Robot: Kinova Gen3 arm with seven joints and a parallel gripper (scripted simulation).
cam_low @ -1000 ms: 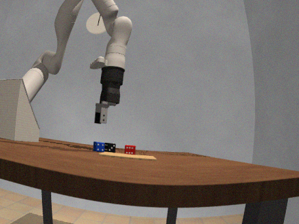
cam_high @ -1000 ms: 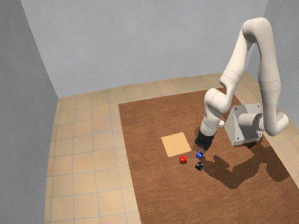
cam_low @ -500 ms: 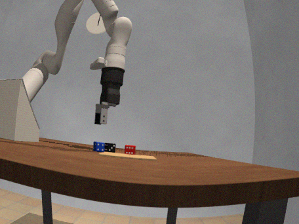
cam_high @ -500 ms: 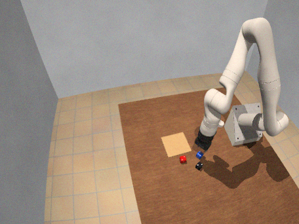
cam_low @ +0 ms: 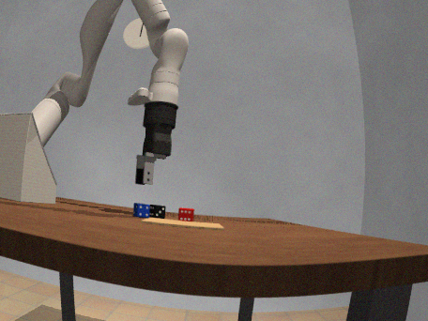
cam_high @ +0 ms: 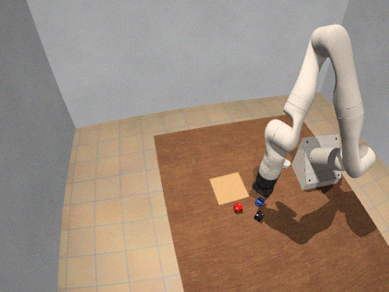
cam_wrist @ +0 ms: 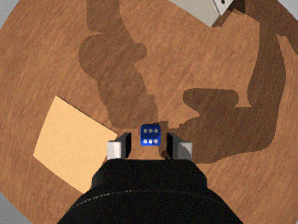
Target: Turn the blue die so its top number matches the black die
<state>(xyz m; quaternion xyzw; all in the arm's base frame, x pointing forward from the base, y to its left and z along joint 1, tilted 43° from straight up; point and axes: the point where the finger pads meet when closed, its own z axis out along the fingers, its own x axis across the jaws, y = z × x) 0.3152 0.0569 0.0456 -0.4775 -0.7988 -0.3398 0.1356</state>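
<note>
We are hanging above the blue die (cam_wrist: 150, 135) with our tool (cam_low: 145, 182) spread wide and carrying nothing, the two fingers straddling the die in the wrist view, well above it for now. The blue die is sitting on the bare brown surface (cam_high: 299, 256), off the mat (cam_high: 229, 188), which is lying just to the far left of it. The black die (cam_high: 258, 216) is resting just beside it on the near side, and the red die (cam_high: 238, 207) is a little to the left, near the mat's corner.

Here is where we are seeing trouble. That black die is sitting close, so if we are dropping down off-centre, a finger could be nudging it and changing its top face. Pinching off-centre could also be making the blue die pop out and roll toward the red one. We cannot read the black die's top number clearly from here, so turning to the wrong face is a real risk. And setting down at the mat's edge could be leaving the die half off, or rucking the mat.
</note>
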